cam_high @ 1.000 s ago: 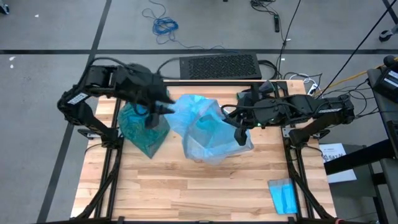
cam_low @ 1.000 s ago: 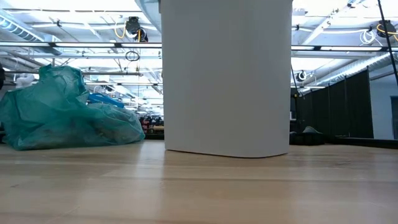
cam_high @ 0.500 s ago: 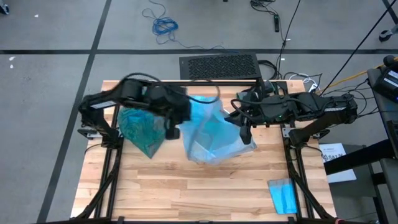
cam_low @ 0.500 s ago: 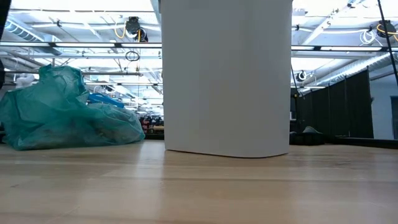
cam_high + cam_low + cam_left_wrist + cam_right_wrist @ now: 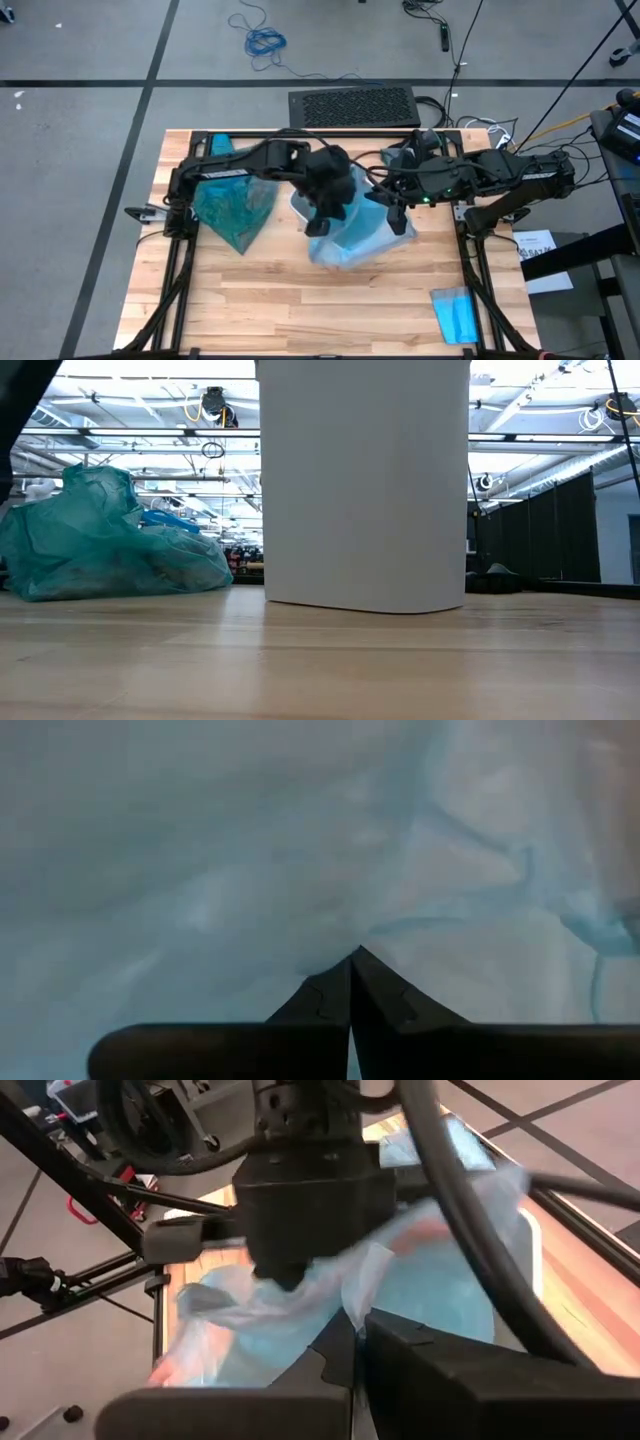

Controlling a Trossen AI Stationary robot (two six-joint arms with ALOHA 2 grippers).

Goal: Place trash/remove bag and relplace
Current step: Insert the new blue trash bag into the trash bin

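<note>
Both tools are pinching the thin pale sky-blue plastic bag point(image 5: 345, 225): left tool point(image 5: 322, 222), right tool point(image 5: 397, 222). Spreading it gently matters. The crinkly teal-green bag point(image 5: 228, 207) is sitting on the tabletop's point(image 5: 300, 310) left side.

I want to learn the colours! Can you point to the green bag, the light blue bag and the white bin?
teal-green bag point(image 5: 110, 555), low view, on its crinkly front side.
pale blue bag point(image 5: 350, 235), high view, on its lower edge hanging over the bin.
white bin point(image 5: 365, 490), low view, on its front wall.
</note>
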